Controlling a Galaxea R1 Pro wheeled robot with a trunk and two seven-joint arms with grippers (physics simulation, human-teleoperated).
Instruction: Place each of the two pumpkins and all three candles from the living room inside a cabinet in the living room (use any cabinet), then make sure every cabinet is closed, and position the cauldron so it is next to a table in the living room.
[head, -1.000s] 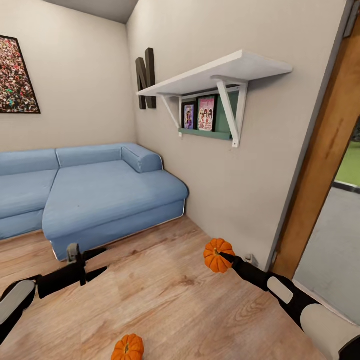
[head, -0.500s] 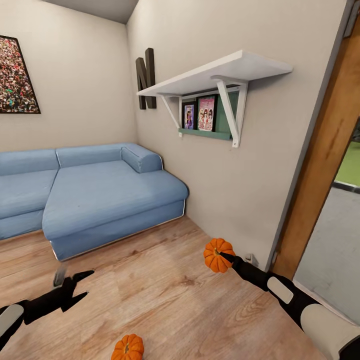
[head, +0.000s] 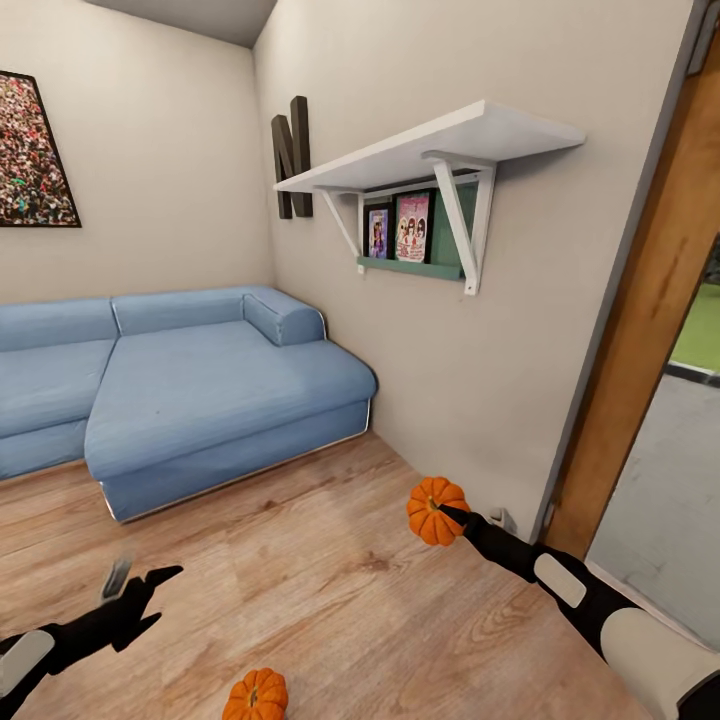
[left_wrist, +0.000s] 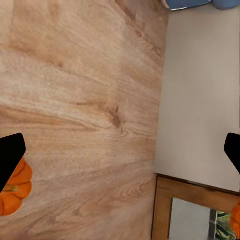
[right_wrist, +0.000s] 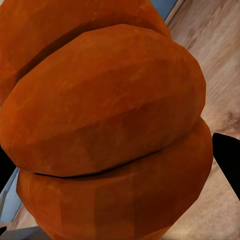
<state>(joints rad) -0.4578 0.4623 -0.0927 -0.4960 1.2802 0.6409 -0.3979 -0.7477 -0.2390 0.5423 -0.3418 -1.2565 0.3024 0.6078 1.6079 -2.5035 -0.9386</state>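
Note:
One orange pumpkin (head: 432, 508) hangs above the wood floor close to the right wall, and my right gripper (head: 447, 516) is shut on it. In the right wrist view that pumpkin (right_wrist: 110, 125) bulges between the dark fingertips (right_wrist: 228, 156). A second pumpkin (head: 255, 696) rests on the floor at the bottom edge of the head view. My left gripper (head: 153, 597) hovers open to the left of it and a little farther from me. In the left wrist view this floor pumpkin (left_wrist: 13, 188) sits beside one fingertip (left_wrist: 10, 154), outside the jaws.
A blue corner sofa (head: 200, 380) fills the far left of the room. A white wall shelf (head: 430, 150) with framed pictures juts out from the right wall. A wooden door frame (head: 645, 330) and an open doorway stand at the right. Bare wood floor (head: 330, 570) lies between.
My left arm has dropped lower and drawn back toward the bottom left, staying open. The right arm with its pumpkin has not moved.

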